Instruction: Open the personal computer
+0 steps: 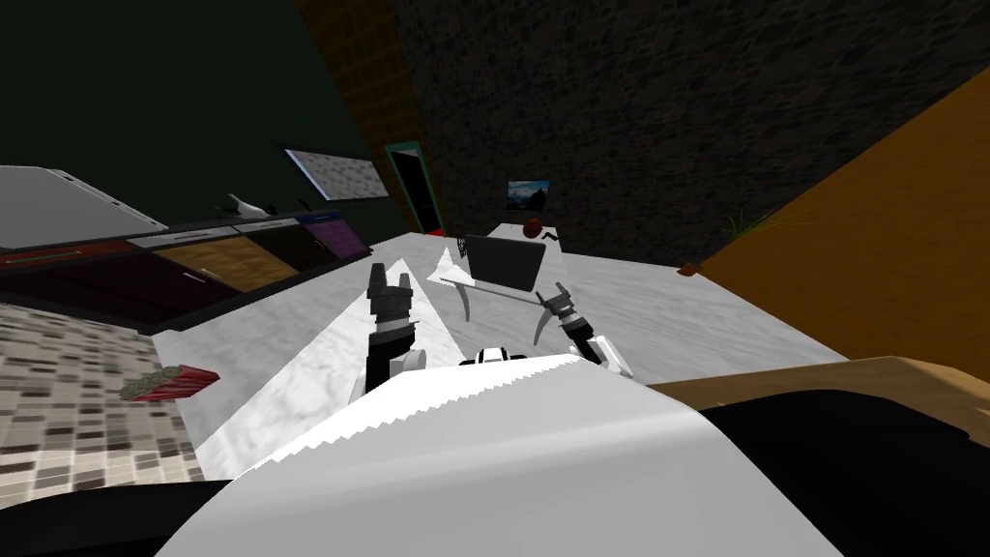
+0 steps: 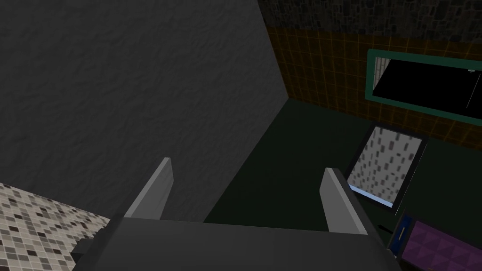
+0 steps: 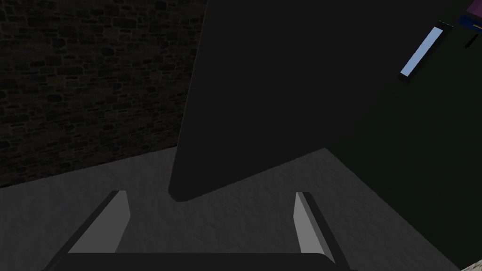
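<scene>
Currently, the dark grey, flat-panelled personal computer (image 1: 503,261) stands on the white marbled tabletop (image 1: 677,319) with its panel raised. The right claw (image 3: 209,221) sits just short of the computer. Its fingers are spread apart and grip nothing, and the panel's lower corner lies just beyond the gap between them. The left claw (image 2: 247,197) is to the left of the computer, apart from it, with fingers likewise spread and empty.

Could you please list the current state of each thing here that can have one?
Laptop: lid raised, standing steeply.
Left hand: open, holding nothing.
Right hand: open, holding nothing, aimed at a corner of the laptop's dark panel.
Cabinet drawers: shut.
</scene>
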Controlling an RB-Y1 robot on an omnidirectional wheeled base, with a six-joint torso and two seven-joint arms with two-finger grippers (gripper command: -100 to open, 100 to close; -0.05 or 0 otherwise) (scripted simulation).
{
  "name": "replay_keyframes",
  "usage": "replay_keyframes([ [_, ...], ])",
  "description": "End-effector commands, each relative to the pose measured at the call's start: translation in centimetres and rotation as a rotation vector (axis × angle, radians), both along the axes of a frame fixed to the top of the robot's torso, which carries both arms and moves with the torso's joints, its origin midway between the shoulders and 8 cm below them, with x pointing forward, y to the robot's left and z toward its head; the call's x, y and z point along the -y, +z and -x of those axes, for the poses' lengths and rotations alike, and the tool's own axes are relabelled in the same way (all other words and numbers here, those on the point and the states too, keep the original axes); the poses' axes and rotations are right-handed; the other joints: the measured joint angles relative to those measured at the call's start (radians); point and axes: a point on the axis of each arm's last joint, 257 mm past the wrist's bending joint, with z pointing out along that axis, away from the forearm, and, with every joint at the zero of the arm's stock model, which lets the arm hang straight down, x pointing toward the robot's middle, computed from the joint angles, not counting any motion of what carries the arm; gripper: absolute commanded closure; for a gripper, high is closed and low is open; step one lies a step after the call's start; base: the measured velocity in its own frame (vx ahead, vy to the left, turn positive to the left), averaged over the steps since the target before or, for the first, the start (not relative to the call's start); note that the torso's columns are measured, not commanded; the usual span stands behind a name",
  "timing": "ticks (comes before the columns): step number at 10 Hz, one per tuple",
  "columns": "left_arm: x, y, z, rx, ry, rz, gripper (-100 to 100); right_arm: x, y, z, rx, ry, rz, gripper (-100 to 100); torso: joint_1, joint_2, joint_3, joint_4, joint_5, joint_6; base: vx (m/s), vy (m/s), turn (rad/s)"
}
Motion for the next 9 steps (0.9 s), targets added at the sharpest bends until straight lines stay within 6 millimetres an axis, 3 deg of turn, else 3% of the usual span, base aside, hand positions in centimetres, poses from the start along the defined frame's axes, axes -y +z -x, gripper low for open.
replay_keyframes([
  [1,0.0,0.0,0.0,0.000,0.000,0.000,0,0.7,-1.5,-0.3,-0.009,-0.031,0.108,-100,0.001,-0.001,-0.001,0.000,0.000,0.000,0.052,0.058,-0.046],
  [9,0.0,0.0,0.0,0.000,0.000,0.000,0,4.0,-5.9,-0.8,-0.042,-0.118,0.422,-100,0.001,0.000,0.000,0.000,0.000,0.000,0.051,0.058,-0.073],
])
